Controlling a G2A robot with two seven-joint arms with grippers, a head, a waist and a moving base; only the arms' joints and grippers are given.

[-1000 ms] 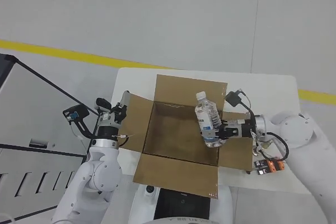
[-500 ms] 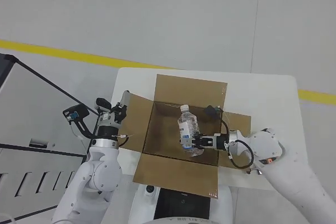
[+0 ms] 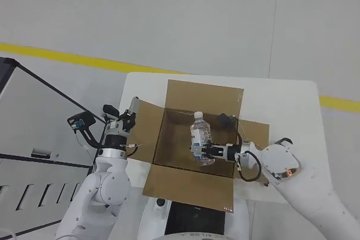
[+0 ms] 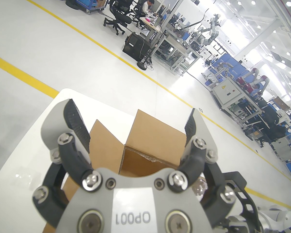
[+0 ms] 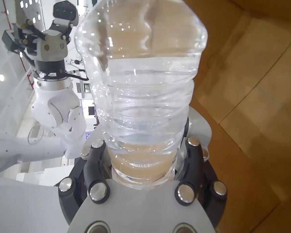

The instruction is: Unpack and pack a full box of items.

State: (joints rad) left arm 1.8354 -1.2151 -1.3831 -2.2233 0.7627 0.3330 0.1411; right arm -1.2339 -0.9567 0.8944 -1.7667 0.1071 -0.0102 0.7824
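Where the right end effector (image 3: 209,151) reaches in over the open brown cardboard box (image 3: 175,141), its fingers are clamped on the lower part of a clear plastic water bottle (image 3: 198,139).

- Bottle: the base sits close against the end effector's palm. The ribbed body and the white cap (image 3: 198,114) extend away from the fingertips. It is part full of water. It lies inside the box, with the inner cardboard walls just beside it. Whether it touches the box floor cannot be told.
- Left end effector (image 4: 132,112): fingers spread apart, nothing between them. It is held above the white desk (image 3: 288,102), with the box's near flap and corner just ahead of its fingertips.
- Box: all four flaps folded outward, resting on the desk between the two end effectors.
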